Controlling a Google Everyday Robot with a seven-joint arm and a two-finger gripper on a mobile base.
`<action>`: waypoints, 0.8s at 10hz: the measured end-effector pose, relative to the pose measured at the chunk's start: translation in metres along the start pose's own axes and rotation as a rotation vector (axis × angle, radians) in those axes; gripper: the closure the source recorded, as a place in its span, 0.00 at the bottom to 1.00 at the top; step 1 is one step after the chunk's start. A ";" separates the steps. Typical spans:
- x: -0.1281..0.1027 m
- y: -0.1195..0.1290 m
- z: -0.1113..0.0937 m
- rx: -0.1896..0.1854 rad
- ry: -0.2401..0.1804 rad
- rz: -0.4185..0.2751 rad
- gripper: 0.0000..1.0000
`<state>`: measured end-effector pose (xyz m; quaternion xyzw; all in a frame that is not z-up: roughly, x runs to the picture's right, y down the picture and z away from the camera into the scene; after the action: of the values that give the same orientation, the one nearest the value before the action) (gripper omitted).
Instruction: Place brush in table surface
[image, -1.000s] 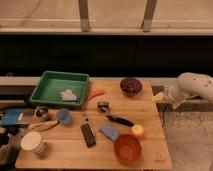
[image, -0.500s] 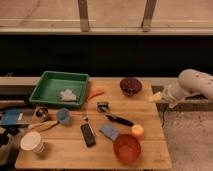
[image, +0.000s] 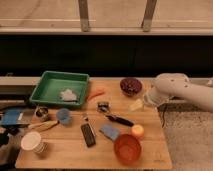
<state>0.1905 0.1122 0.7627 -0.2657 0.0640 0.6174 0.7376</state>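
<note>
Lying on table (image: 152, 147), brush (image: 119, 120), left of hand (image: 137, 105)

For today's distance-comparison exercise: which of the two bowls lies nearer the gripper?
The dark red bowl at the far side, close to the gripper over the right of the table surface; the orange bowl sits nearer the camera.

Brush (image: 119, 119) flat on table surface (image: 150, 145); pincer (image: 136, 105) near its handle.

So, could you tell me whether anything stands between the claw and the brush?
Nothing visible does. The claw is over the right part of the table surface, and the brush lies just left of it, with bare wood between.
</note>
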 end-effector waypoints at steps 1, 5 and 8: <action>0.003 0.023 0.005 0.006 0.005 -0.067 0.20; -0.011 0.126 0.038 0.012 0.023 -0.317 0.20; -0.028 0.170 0.058 -0.002 0.031 -0.386 0.20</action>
<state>0.0102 0.1313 0.7704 -0.2832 0.0225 0.4603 0.8411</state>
